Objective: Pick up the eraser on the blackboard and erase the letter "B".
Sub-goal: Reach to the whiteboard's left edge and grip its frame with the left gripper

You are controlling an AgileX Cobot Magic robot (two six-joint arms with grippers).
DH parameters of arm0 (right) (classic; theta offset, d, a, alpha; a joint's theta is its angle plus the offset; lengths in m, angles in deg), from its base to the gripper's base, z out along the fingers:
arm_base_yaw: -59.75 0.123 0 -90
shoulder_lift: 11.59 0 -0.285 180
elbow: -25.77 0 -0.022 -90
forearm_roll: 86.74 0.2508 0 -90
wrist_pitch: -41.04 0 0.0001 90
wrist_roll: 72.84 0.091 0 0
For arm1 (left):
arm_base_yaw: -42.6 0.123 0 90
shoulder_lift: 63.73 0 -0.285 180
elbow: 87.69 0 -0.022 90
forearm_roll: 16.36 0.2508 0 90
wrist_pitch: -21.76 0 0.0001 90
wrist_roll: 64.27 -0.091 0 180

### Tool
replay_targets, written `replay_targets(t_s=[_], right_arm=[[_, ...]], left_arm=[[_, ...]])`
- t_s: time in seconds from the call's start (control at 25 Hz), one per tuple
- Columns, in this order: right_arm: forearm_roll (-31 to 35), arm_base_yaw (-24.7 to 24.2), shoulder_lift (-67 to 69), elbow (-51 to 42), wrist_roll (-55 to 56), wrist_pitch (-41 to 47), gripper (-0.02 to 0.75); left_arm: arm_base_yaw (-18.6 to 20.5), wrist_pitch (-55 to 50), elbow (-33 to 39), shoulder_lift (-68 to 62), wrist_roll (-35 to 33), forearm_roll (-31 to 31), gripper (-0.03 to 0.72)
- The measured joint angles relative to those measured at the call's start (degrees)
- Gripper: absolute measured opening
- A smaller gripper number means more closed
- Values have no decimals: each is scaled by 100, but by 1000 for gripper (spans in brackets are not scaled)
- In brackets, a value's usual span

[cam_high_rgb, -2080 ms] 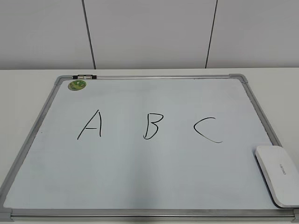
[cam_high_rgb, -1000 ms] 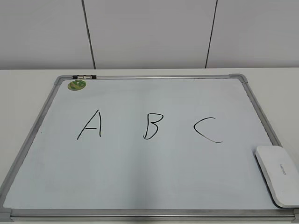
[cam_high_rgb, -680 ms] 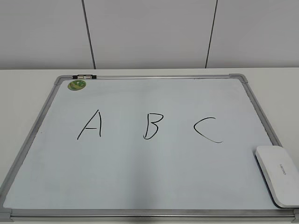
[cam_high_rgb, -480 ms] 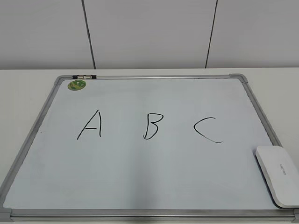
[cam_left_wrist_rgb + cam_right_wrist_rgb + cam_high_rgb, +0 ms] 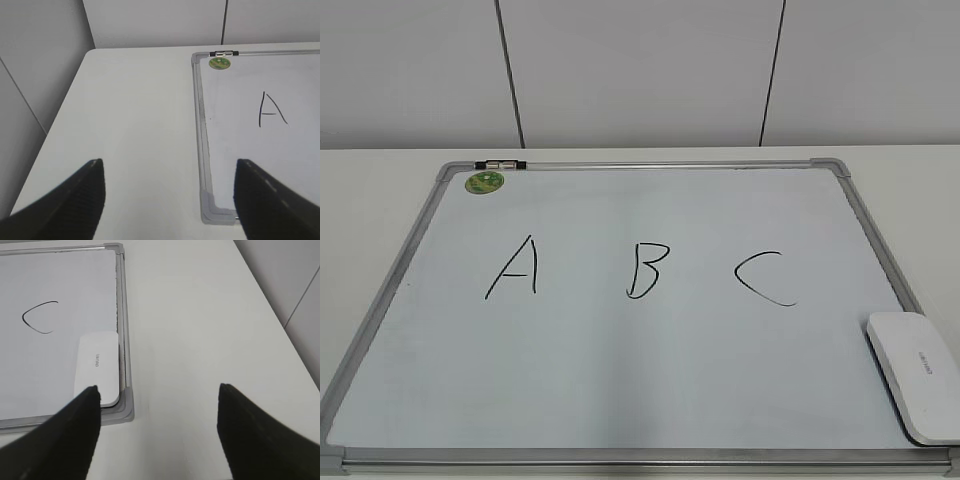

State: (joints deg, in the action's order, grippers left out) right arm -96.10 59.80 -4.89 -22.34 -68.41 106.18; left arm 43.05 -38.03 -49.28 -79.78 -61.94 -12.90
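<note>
The eraser point(image 5: 916, 374) lies untouched in the blackboard's point(image 5: 620, 390) near right corner, well apart from the letter "B" point(image 5: 647, 270); the right gripper point(image 5: 157, 427), jaws wide, hovers nearest; the left gripper point(image 5: 170, 192) likewise gapes empty

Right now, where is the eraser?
The eraser lies flat in the blackboard's near right corner in the exterior view, against the frame, below and right of the C.

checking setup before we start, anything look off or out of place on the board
Nothing stands out. The blackboard lies flat, the letter "B" is intact, and the eraser rests at its near right corner.
</note>
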Motion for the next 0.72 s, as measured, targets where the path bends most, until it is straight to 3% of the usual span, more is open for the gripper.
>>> replay_targets(t_s=[0.4,0.72], right_arm=[[0,0,0,0,0,0,562],[0,0,0,0,0,0,562]], left_arm=[[0,1171,-507,-2481,0,-672,589],[0,1357,-1388,-4876,-683,-1296,581]])
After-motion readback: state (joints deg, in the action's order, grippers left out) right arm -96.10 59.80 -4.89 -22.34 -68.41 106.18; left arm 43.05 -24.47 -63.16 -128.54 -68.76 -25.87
